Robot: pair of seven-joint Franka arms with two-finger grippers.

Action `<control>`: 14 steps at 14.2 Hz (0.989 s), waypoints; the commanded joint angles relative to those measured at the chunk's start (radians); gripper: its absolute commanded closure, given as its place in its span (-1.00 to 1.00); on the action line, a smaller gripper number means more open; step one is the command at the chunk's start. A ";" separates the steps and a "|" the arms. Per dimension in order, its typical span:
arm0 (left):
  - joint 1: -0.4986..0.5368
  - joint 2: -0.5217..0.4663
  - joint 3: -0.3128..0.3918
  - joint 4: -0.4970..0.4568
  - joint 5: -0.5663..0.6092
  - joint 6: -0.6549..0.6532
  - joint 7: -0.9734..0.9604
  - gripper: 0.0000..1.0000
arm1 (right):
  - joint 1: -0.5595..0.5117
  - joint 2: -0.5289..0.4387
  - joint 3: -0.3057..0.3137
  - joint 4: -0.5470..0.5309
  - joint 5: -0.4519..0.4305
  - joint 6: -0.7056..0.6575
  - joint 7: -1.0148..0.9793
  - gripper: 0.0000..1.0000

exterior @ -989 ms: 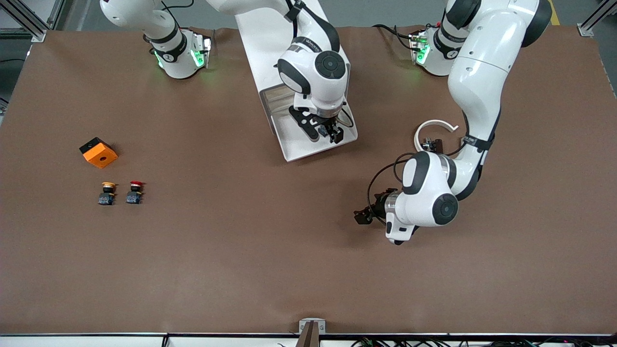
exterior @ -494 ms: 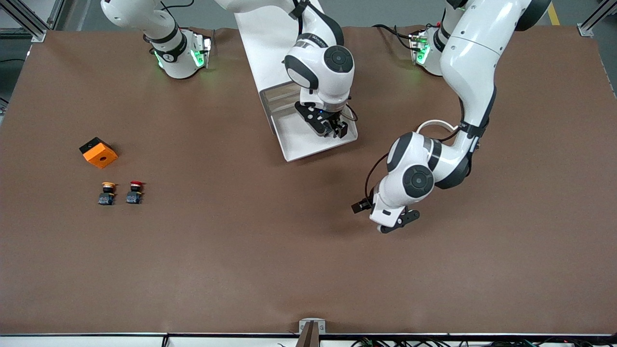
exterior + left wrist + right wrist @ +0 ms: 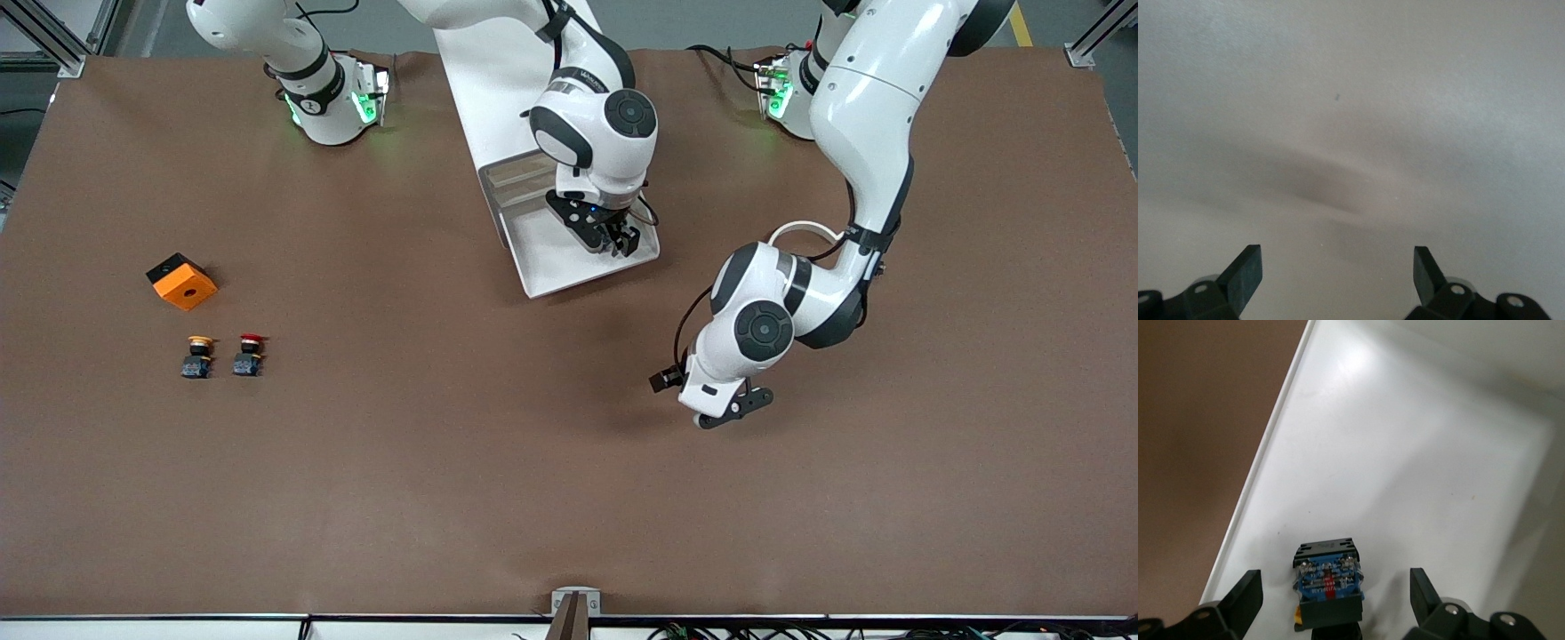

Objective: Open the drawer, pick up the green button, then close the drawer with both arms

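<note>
Hidden/cut off: you see the button (image 3: 1328,583) only in the right wrist view, base-on, black and blue with a red mark; its cap is cut off at the frame edge, so you cannot confirm the colour. In the front view the right gripper covers it.
Button location: inside the open white drawer (image 3: 551,258), on the drawer floor, between the right gripper's fingers (image 3: 1245,600).
Right gripper (image 3: 613,240): over the drawer; fingers spread wide either side of the button, not touching it.
Left gripper (image 3: 725,413): over bare counter toward the left arm's end; fingers (image 3: 1245,273) wide apart, nothing between them. You see only blurred pale surface in its wrist view.
Surface: brown counter (image 3: 444,462), matte.
Other items: orange block (image 3: 181,281) toward the right arm's end; yellow-capped button (image 3: 197,356) and red-capped button (image 3: 249,354) side by side, nearer the front camera than the block.
Room: grey floor and aluminium frame posts (image 3: 53,36) at the corners; green lights on both arm bases.
</note>
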 commanded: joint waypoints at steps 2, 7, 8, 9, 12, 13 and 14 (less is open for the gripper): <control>0.007 -0.018 0.001 -0.026 0.015 0.008 0.010 -1.00 | 0.016 0.021 -0.012 0.008 -0.011 0.022 0.021 0.36; 0.010 -0.010 0.001 -0.023 0.015 0.009 0.010 -1.00 | 0.004 0.013 -0.012 0.025 0.000 0.010 0.015 1.00; 0.008 -0.010 0.001 -0.023 0.016 0.009 0.010 -1.00 | -0.007 0.006 -0.012 0.039 0.001 0.002 0.014 1.00; 0.008 -0.010 0.001 -0.023 0.016 0.009 0.010 -1.00 | -0.028 0.001 -0.012 0.063 0.008 -0.034 0.008 1.00; 0.007 -0.007 0.001 -0.021 0.016 0.009 0.014 -1.00 | -0.113 0.002 -0.008 0.200 0.038 -0.187 -0.063 1.00; 0.002 -0.009 0.003 -0.021 0.018 0.009 0.011 -1.00 | -0.143 0.001 -0.009 0.240 0.082 -0.241 -0.112 1.00; -0.005 -0.009 0.004 -0.021 0.018 0.008 0.008 -1.00 | -0.194 -0.001 -0.009 0.281 0.122 -0.312 -0.176 1.00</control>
